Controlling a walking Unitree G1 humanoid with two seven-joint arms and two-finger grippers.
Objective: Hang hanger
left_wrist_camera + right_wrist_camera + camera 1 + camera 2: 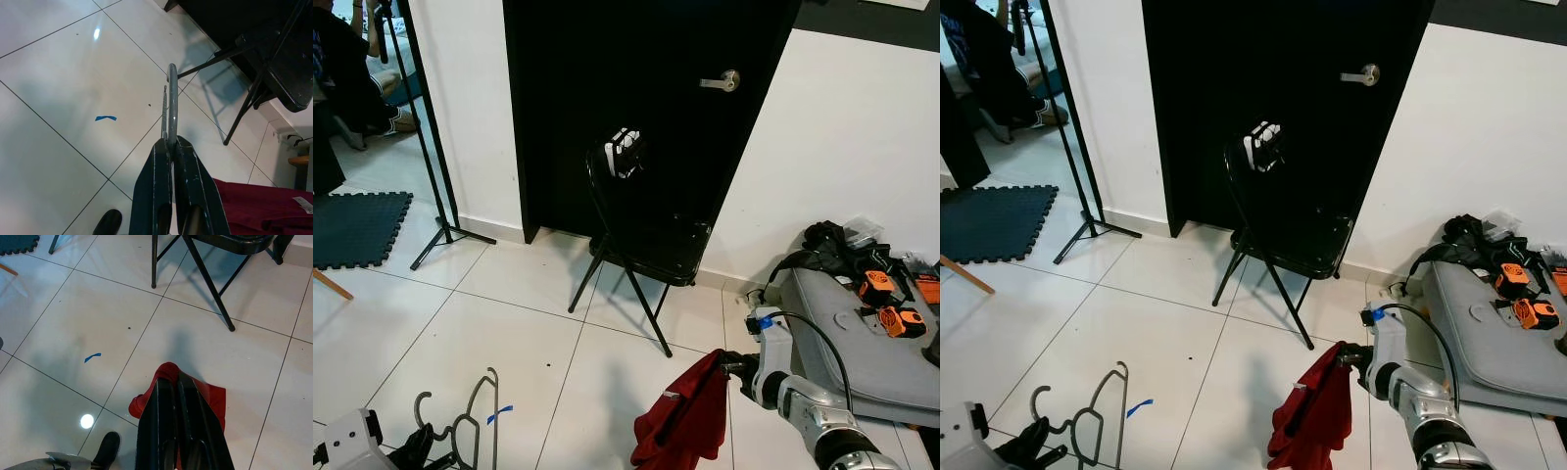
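Left gripper (168, 147): fingers pinched together on the grey wire hanger (475, 416), which sticks out past the fingertips. In the eye views the hanger sits low at the robot's left, held above the white tile floor (509, 333), hook end up. A second hook shape shows beside it; cannot tell whether it is one hanger or two.

Right gripper (171, 387): fingers nearly closed, clamped on a red cloth (690, 416). The cloth droops from the fingertips above the floor, low at the robot's right.

Small blue tape mark (500, 413) on the floor, just beside the hanger in the head views.

Ahead: black folding chair (646, 250) standing in front of a black door (646, 98) with a silver lever handle (720, 81). A white and black object (624, 152) rests at the chair back; cannot identify it.

Left of the door: black stand (435, 196) with tripod feet, and a dark foam mat (357, 225).

Far right: grey case (871, 343) lying flat, with orange and black tools (891, 304) on it.
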